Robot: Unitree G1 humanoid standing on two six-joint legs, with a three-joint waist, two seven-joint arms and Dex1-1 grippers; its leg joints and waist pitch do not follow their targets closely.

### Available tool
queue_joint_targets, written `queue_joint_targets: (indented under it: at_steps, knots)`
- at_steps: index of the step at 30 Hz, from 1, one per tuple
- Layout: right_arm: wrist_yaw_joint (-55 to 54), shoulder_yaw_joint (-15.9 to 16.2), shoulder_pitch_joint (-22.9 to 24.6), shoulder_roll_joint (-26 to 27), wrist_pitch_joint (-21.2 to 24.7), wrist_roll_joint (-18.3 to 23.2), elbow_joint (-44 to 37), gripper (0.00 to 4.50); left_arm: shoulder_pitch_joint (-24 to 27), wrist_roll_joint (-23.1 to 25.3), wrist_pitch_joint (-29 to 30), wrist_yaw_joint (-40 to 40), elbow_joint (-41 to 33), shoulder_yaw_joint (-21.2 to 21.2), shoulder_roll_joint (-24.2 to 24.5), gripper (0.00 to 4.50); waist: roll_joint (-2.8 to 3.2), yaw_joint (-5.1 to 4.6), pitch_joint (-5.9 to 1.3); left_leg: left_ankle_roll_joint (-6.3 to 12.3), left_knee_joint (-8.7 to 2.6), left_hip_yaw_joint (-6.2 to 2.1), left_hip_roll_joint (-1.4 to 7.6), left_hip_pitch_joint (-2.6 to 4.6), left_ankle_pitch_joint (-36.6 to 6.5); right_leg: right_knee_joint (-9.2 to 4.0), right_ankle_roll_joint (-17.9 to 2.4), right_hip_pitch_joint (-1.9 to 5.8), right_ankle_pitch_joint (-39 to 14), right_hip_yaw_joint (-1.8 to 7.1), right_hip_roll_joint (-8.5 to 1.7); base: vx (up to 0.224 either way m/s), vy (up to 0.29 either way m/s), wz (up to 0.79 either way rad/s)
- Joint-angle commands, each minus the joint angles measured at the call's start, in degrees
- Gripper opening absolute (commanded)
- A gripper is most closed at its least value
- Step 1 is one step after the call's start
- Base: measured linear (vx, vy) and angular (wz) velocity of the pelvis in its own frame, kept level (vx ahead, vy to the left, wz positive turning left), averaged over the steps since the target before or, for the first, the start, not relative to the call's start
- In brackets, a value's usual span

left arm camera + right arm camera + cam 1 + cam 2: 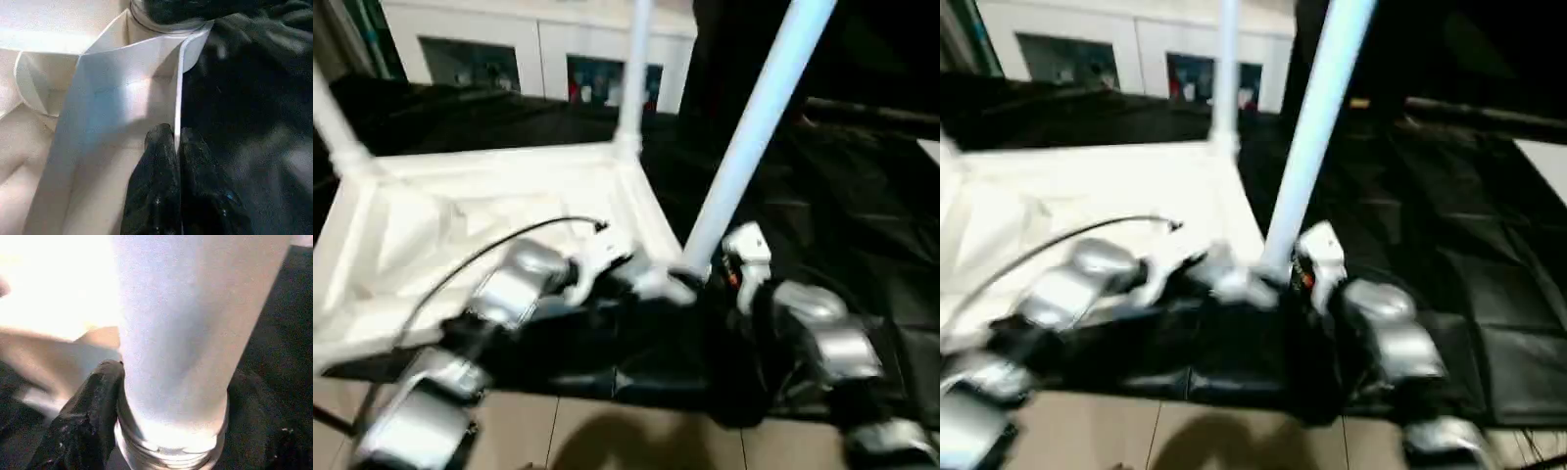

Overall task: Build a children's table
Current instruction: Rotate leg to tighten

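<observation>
**Table upside down, a gripper at its near corner on each side**

I see the table lying top-down on the black cover, its hollow underside facing up: smooth white plastic, a thin upright rim and faint ribs inside. Three legs rise from its corner sockets. The near leg is a long, smooth, tapering tube leaning away from the table, its top cut off by the frame. The far leg stands straighter at the corner beyond it, and a third leg rises at the table's far left corner; both are cut off too.

My left gripper is at the table's rim beside the near leg, its two black, slightly glossy fingers pressed together on the thin white wall, one on each face. My right gripper is at the foot of the near leg, where the tube ends in a ringed, threaded-looking collar. One black finger lies against that collar and a dark shape sits on the other side, but I cannot tell whether the jaws are clamped.

The head views are smeared, so the socket is hard to read. Beyond the table stands a white cabinet with glass doors. Pale floor shows at the cover's near edge.
</observation>
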Motion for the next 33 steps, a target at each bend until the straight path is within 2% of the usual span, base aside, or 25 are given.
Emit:
queue_joint_targets:
  at_steps: [1, 5, 7, 10, 12, 14, 15, 16, 18, 19, 20, 22, 23, 24, 26, 27, 28, 30, 33]
  knots:
    - [-8.8, -2.4, 0.4, 1.6, 2.4, -0.9, 6.6, 2.67, -0.8, -1.7, -0.4, 6.4, 4.0, 4.0, -1.6, 0.00, -0.07, 0.02, -3.18, 2.02, -4.14, 0.83, -0.08, -1.19, -8.1, -5.46, -8.1, 3.13, -19.1, 2.35, -2.05, 0.000, 0.000, 0.00]
    - [-17.0, -3.0, -3.8, 6.8, 0.5, -1.8, 13.1, 2.67, -3.3, -0.8, -1.9, 12.3, 9.2, 5.1, -5.0, 0.00, 0.14, 0.00, -3.30, 1.74, -4.32, 0.62, -0.21, -1.46, -8.6, -5.50, -7.2, 3.32, -20.4, 2.16, -2.04, 0.000, 0.000, 0.00]
    - [-17.1, -2.8, -5.6, 8.5, -0.6, -1.8, 15.3, 2.67, -3.9, -0.3, -2.7, 13.4, 10.6, 5.0, -5.8, 0.00, 0.31, 0.01, -3.31, 2.21, -4.37, 0.62, -0.11, -1.37, -9.9, -5.62, -7.1, 3.05, -20.4, 2.17, -2.14, 0.000, 0.000, 0.00]
    - [-15.5, -3.3, -6.5, 9.7, -1.7, -0.9, 15.8, 2.67, -4.2, 0.2, -3.5, 12.9, 11.3, 4.4, -5.9, 0.00, 0.18, 0.06, -3.32, 2.85, -4.45, 0.56, -0.08, -1.66, -9.3, -5.44, -7.3, 3.34, -18.4, 2.19, -2.14, 0.000, 0.000, 0.00]
    - [-12.8, -2.1, -6.4, 9.3, -3.0, -1.4, 14.3, 3.23, -3.7, 0.2, -3.9, 11.3, 10.8, 3.9, -5.3, 0.00, 0.12, 0.07, -3.27, 3.11, -4.47, 0.61, -0.03, -1.57, -9.5, -5.48, -7.4, 3.27, -18.1, 2.20, -2.12, 0.000, 0.000, 0.00]
    - [-11.9, -1.1, -6.6, 8.7, -4.4, -2.5, 14.3, 3.41, -3.7, 0.0, -4.6, 10.4, 11.2, 3.9, -4.9, 0.00, -0.06, 0.14, -3.42, 3.48, -4.40, 0.61, -0.03, -1.68, -8.9, -5.44, -7.5, 3.42, -18.0, 2.20, -2.26, 0.000, 0.000, 0.00]
    - [-11.4, -1.2, -6.8, 8.2, -4.9, -2.4, 14.4, 3.41, -3.6, -0.1, -4.9, 9.5, 11.3, 3.8, -4.6, 0.00, -0.14, 0.06, -3.31, 3.78, -4.48, 0.59, -0.03, -1.86, -9.0, -5.48, -7.4, 3.46, -18.3, 2.18, -2.28, 0.000, 0.000, 0.00]
    - [-9.6, -1.3, -7.0, 7.4, -5.5, -2.2, 14.4, 3.71, -3.4, -0.2, -5.9, 8.2, 11.1, 3.5, -4.2, 0.00, -0.10, 0.02, -3.35, 3.85, -4.50, 0.52, -0.04, -1.93, -8.8, -5.44, -7.4, 3.57, -18.5, 2.15, -2.30, 0.000, 0.000, 0.00]
    - [-6.8, -1.6, -7.2, 6.5, -6.2, -1.8, 14.2, 3.81, -3.0, -0.3, -7.0, 6.1, 10.6, 3.2, -3.7, 0.00, -0.20, -0.03, -3.44, 4.25, -4.40, 0.55, -0.11, -1.98, -8.1, -5.47, -7.3, 3.63, -18.3, 2.15, -2.29, 0.000, 0.000, 0.00]
    - [-4.2, -1.3, -6.9, 5.1, -6.2, -2.0, 13.4, 3.85, -2.6, -0.4, -7.0, 4.5, 9.7, 2.9, -3.1, 0.00, -0.37, 0.08, -3.51, 4.93, -4.26, 0.64, -0.04, -1.88, -6.8, -5.32, -8.1, 3.62, -16.5, 2.17, -2.25, 0.000, 0.000, 0.00]
    - [0.3, 0.2, -6.0, 1.9, -5.8, -3.2, 11.5, 3.85, -1.5, -0.9, -8.4, 0.1, 7.7, 2.0, -1.8, 0.00, -0.35, 0.03, -3.53, 5.28, -4.19, 0.70, -0.09, -2.03, -6.2, -5.21, -8.4, 3.67, -15.6, 2.21, -2.25, 0.000, 0.000, 0.00]
    - [7.0, 2.5, -4.4, -2.1, -6.1, -4.0, 8.9, 3.85, -0.1, -1.8, -6.4, -4.2, 4.5, 1.2, -0.3, 0.00, -0.18, 0.36, -3.54, 6.37, -4.03, 0.82, 0.23, -1.81, -4.9, -4.99, -10.1, 3.66, -12.6, 2.19, -2.34, 0.000, 0.000, 0.00]
    - [7.0, 2.5, -4.4, -2.1, -6.1, -4.0, 8.9, 3.85, -0.1, -1.8, -6.4, -4.2, 4.5, 1.2, -0.3, 0.00, -0.23, 0.50, -3.57, 6.66, -3.93, 0.87, 0.28, -1.84, -4.3, -4.82, -10.6, 3.71, -11.3, 2.22, -2.35, 0.000, 0.000, 0.00]
    - [10.1, 3.3, -3.6, -3.4, -6.0, -3.7, 7.6, 3.85, 0.3, -2.1, -6.9, -6.1, 3.5, 0.7, 0.3, 0.00, -0.20, 0.48, -3.65, 7.26, -3.86, 0.94, 0.18, -1.97, -3.8, -4.54, -11.6, 3.69, -9.2, 2.21, -2.25, 0.000, 0.000, 0.00]
    - [17.4, 4.8, -1.5, -6.3, -6.0, -2.3, 3.7, 3.85, 0.9, -2.4, -6.5, -8.7, 2.1, -0.2, 1.7, 0.00, -0.10, 0.54, -3.69, 7.78, -3.82, 0.82, 0.30, -1.99, -3.1, -4.34, -12.3, 3.88, -7.1, 2.05, -2.12, 0.000, 0.000, 0.00]
    - [21.2, 5.4, -0.2, -8.0, -5.1, -1.1, 1.1, 3.85, 1.4, -2.8, -7.2, -10.9, 0.9, -0.7, 2.7, 0.00, 0.16, 0.49, -3.63, 8.38, -3.81, 0.81, 0.48, -2.00, -2.7, -4.09, -13.2, 3.77, -5.3, 2.13, -2.23, 0.000, 0.000, 0.00]
    - [25.3, 6.1, 1.2, -10.2, -4.0, -0.3, -1.5, 3.85, 2.0, -3.1, -8.5, -12.7, 0.0, -0.9, 3.7, 0.00, 0.02, 0.56, -3.63, 8.99, -3.78, 0.78, 0.64, -1.95, -2.8, -3.96, -13.7, 3.92, -3.9, 2.14, -2.13, 0.000, 0.000, 0.00]
    - [27.0, 6.4, 1.7, -11.0, -3.8, -0.1, -2.3, 3.85, 2.1, -3.2, -9.3, -13.3, -0.3, -0.8, 4.1, 0.00, 0.08, 0.44, -3.71, 9.46, -3.81, 0.82, 0.58, -1.87, -2.8, -3.97, -14.4, 3.91, -3.2, 2.03, -2.14, 0.000, 0.000, 0.00]
    - [30.9, 7.3, 2.9, -12.7, -4.5, 0.5, -3.9, 3.85, 2.9, -3.8, -10.3, -17.1, -1.7, -1.0, 5.7, 0.00, -0.01, 0.39, -3.59, 8.92, -3.88, 0.90, 0.63, -1.82, -3.8, -4.27, -14.5, 3.89, -5.7, 2.06, -2.37, 0.000, 0.000, 0.00]
